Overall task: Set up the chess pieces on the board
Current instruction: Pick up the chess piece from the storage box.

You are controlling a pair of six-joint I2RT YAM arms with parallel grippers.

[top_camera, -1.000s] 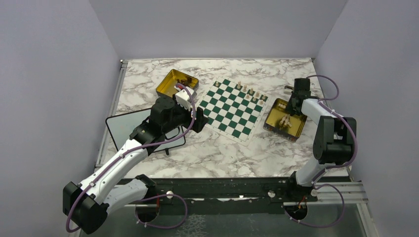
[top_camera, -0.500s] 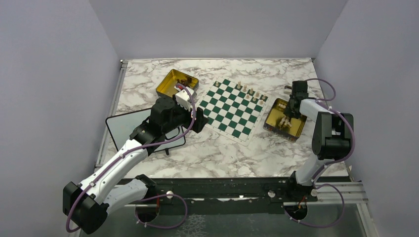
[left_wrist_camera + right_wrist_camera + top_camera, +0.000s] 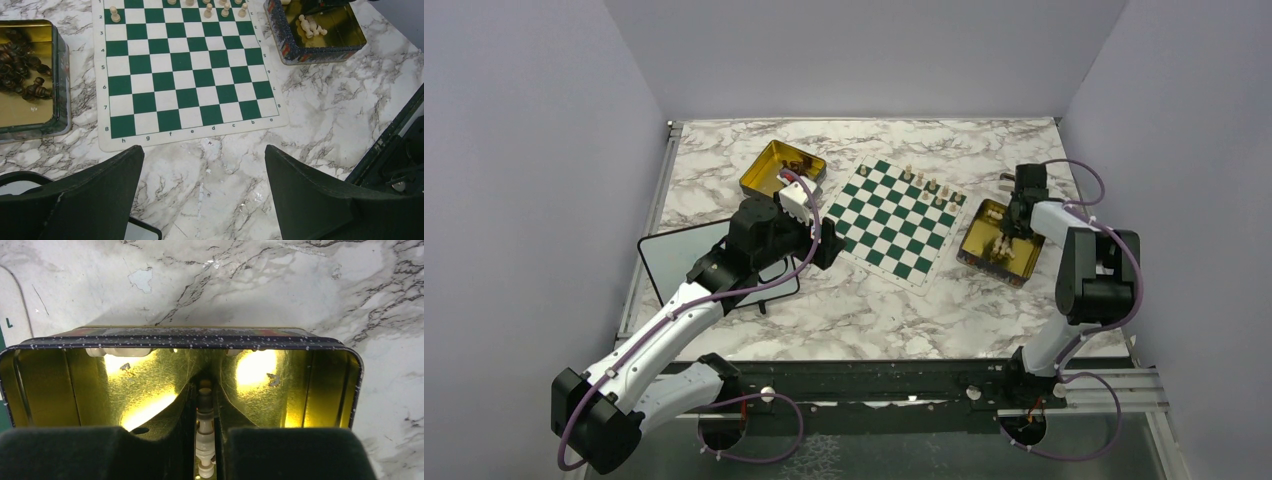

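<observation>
Your right claw (image 3: 205, 402) pinches a pale piece (image 3: 204, 440) in the tin (image 3: 180, 338); your left claw (image 3: 204, 170) hangs wide. Lift straight, then cross to the board (image 3: 894, 222).

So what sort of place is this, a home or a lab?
Probably a robotics lab test cell: plain grey walls box in a marble-patterned table, a left arm and right arm are mounted on a rail at its near edge, and a chess board lies between two gold tins.
</observation>
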